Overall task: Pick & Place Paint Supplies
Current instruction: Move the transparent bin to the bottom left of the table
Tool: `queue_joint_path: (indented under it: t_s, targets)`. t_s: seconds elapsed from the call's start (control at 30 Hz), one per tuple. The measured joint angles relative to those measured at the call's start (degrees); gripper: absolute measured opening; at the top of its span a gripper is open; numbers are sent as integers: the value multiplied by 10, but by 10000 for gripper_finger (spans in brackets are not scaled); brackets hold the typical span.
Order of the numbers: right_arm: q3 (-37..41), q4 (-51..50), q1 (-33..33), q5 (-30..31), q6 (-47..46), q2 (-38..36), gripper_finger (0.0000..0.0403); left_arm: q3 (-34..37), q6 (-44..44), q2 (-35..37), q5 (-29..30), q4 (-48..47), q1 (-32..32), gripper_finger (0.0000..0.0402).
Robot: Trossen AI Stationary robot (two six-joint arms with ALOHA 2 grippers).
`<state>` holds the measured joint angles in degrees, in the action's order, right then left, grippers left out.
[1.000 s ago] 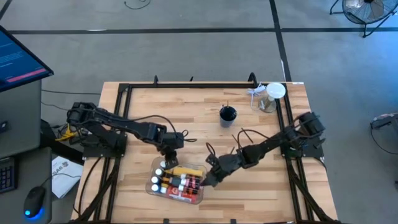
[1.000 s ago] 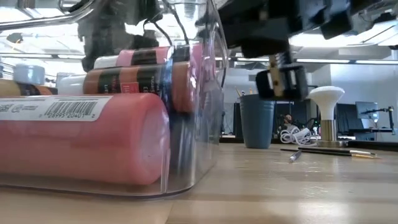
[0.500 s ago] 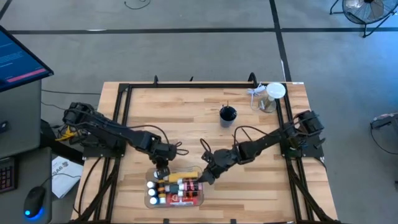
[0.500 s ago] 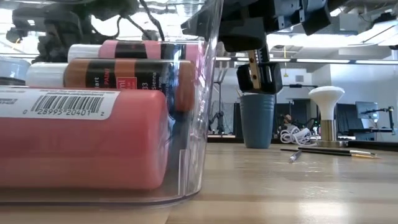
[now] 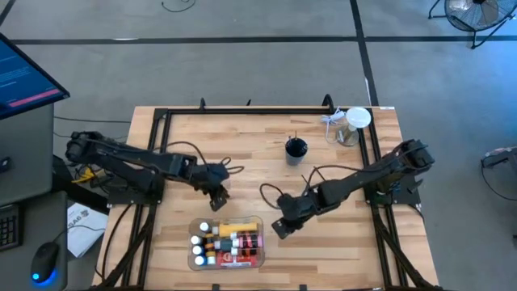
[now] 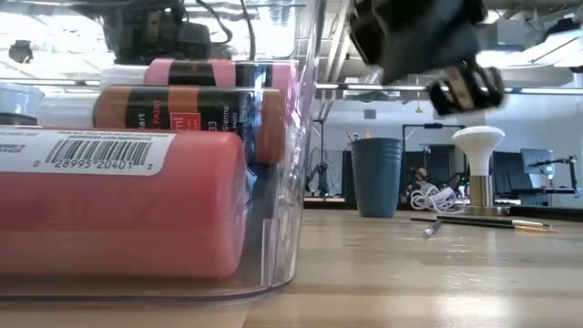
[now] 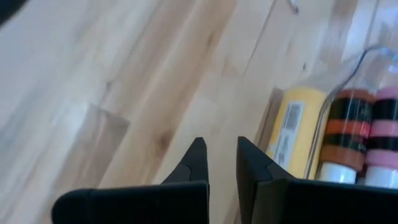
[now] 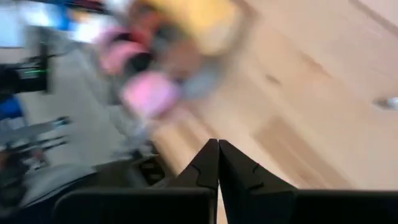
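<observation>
Grippers [image 5: 280, 227] withdrawn (both empty); paint bottles [image 5: 229, 241] between.

The wooden table [image 5: 250, 145] carries a clear bin [image 5: 227, 242], dark cup [image 5: 296, 149] and jar [image 5: 349, 128].

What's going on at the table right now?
The paint tubes and bottles lie packed in the clear bin at the table's front edge. Both arms are off it: the left gripper sits behind the bin, the right gripper just beside it, both shut and empty. A dark cup and a brush remain farther back.
</observation>
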<state>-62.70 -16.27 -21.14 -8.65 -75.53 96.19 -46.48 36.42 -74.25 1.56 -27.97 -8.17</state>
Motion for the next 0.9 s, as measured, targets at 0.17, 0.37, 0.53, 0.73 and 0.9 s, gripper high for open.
queue_joint_path:
  t_s: [0.17, 0.37, 0.53, 0.73, 0.9]
  targets:
    - [3, 42, -2, -8, -9, 45, 0, 0, -2, 8, 1, 20, 24, 0]
    - [-8, 140, 11, -41, -2, 102, 0, 0, 2, 9, 1, 37, 26, 0]
    - [-40, 160, 14, -92, 22, 150, 0, 0, 4, 9, 1, 36, 26, 0]
    - [-114, 109, 29, -139, 93, 191, 0, 0, 7, 9, 1, 35, 26, 0]
    - [-156, 54, 47, -139, 155, 194, 0, 4, 15, 8, 1, 37, 26, 0]
